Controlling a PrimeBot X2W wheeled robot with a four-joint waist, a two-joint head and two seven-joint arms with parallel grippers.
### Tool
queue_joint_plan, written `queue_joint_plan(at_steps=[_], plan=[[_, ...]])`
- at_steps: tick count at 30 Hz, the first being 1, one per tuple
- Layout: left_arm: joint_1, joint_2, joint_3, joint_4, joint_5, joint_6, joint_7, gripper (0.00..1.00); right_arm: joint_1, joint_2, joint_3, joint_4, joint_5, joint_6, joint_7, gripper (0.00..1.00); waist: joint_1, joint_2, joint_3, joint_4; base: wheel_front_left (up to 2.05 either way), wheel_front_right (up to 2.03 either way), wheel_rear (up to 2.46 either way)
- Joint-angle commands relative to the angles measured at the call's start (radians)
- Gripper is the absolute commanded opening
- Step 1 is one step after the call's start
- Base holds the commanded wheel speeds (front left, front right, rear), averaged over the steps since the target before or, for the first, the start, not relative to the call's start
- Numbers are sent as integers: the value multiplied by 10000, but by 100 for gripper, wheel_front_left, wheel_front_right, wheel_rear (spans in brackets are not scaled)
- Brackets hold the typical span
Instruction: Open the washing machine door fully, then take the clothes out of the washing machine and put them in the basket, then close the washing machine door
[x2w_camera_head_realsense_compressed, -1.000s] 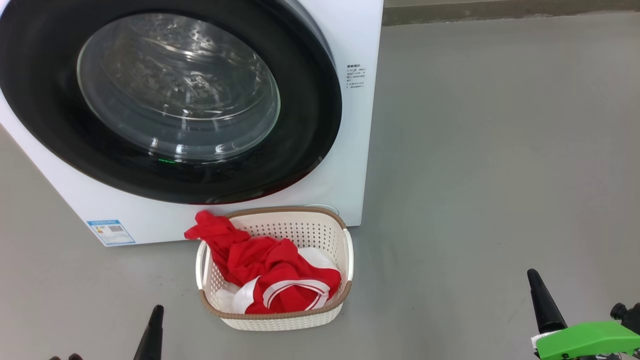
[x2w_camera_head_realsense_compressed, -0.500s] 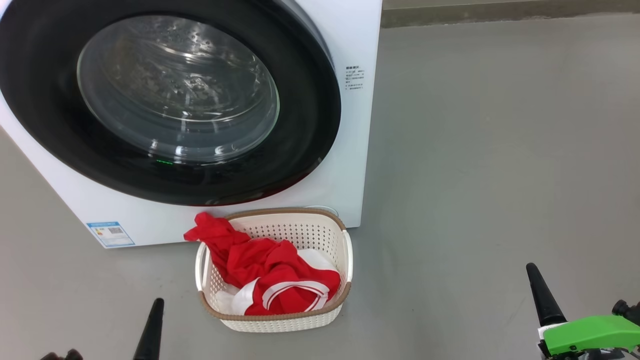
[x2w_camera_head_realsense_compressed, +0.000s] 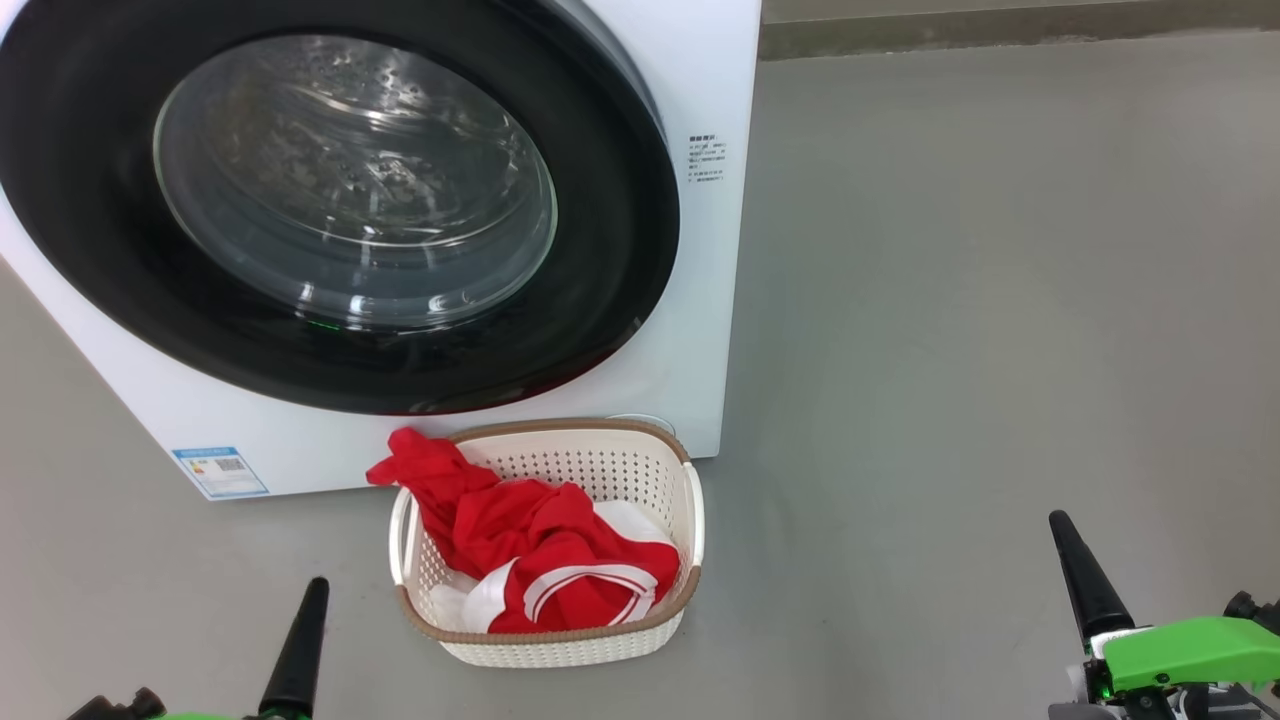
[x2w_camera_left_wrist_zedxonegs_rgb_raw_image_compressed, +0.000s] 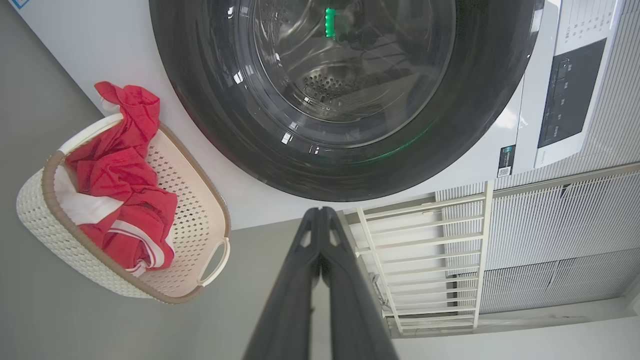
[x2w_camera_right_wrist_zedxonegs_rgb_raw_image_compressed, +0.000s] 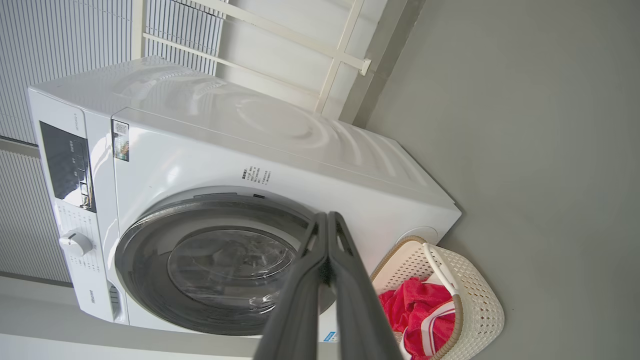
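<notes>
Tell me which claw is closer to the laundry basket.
The left claw: its closed tip stands just left of the basket, while the right claw stands much farther off on the other side.

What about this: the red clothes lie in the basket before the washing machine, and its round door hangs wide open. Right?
Not quite: the washing machine door is shut flat against the washing machine, as the right wrist view shows. The clothes do lie in the basket before it.
</notes>
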Motion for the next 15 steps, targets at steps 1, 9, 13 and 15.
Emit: queue_joint_plan(at_steps=[1,9,13,15], plan=[[-521,104,324,-220,-397,-59,100,0,-615,-165,103,-326,385,-5,118,0,0,0,-7,-3,0,0,0],[-642,70,394,-196,-1086,-63,304,0,-732,-170,89,-361,1089,-6,324,0,0,0,-30,-15,0,0,0],[-727,46,444,-178,-1578,-65,450,0,-815,-173,78,-387,1592,-7,471,0,0,0,-46,-23,0,0,0],[-762,36,464,-171,-1775,-67,508,0,-848,-174,74,-397,1793,-7,530,0,0,0,-52,-26,0,0,0]])
